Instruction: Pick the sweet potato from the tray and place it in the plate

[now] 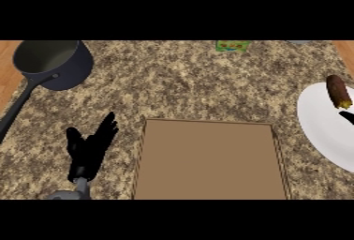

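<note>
Sweet potato (338, 91) lies on plate (325, 131), right hand (347, 116) touching it.

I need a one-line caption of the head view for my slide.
Sweet potato lies on the white plate, the brown tray holds nothing, and the left hand rests open beside it.

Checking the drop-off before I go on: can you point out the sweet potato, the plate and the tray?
sweet potato (338, 91), head view, middle of its brown body.
plate (323, 126), head view, bare white surface left of centre.
tray (207, 161), head view, bare brown floor at its middle.
</note>
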You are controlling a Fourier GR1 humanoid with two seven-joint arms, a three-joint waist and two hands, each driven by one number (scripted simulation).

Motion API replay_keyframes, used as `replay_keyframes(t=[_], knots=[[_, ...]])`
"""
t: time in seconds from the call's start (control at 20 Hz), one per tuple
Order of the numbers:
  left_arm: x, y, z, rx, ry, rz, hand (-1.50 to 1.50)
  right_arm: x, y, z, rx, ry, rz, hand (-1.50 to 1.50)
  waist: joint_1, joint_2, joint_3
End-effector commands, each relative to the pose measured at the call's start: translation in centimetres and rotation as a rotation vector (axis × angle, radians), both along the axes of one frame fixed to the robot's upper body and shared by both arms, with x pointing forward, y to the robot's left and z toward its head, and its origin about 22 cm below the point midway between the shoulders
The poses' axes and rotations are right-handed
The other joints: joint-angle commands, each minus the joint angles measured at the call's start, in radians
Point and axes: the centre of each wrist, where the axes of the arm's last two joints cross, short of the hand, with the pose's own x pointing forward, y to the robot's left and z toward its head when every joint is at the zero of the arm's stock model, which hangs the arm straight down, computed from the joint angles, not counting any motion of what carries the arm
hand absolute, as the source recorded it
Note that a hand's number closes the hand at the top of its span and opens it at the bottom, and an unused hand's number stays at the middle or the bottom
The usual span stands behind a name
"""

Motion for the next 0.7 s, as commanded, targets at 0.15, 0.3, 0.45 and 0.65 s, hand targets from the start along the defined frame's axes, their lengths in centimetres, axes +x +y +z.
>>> replay_keyframes(t=[0.15, 0.3, 0.45, 0.65], knots=[[-0.4, 0.7, 0.0, 0.010, 0.020, 0.011, 0.00, -2.5, -3.7, 1.2, 0.151, -0.146, -0.047, -1.50, -0.012, -0.004, -0.002], [-0.8, 0.7, -0.3, 0.017, 0.010, 0.010, 0.00, -5.4, -4.3, -1.0, 0.214, -0.137, 0.026, -1.50, -0.019, -0.006, -0.002], [-0.8, 1.1, 0.6, 0.022, -0.009, 0.029, 0.00, -7.3, -6.2, -0.1, 0.278, -0.128, 0.104, -1.50, -0.020, -0.008, -0.002], [-1.2, 0.9, -1.2, 0.007, 0.020, 0.039, 0.00, -9.9, -7.2, -0.7, 0.290, -0.079, 0.221, -1.50, -0.033, -0.012, -0.005]])
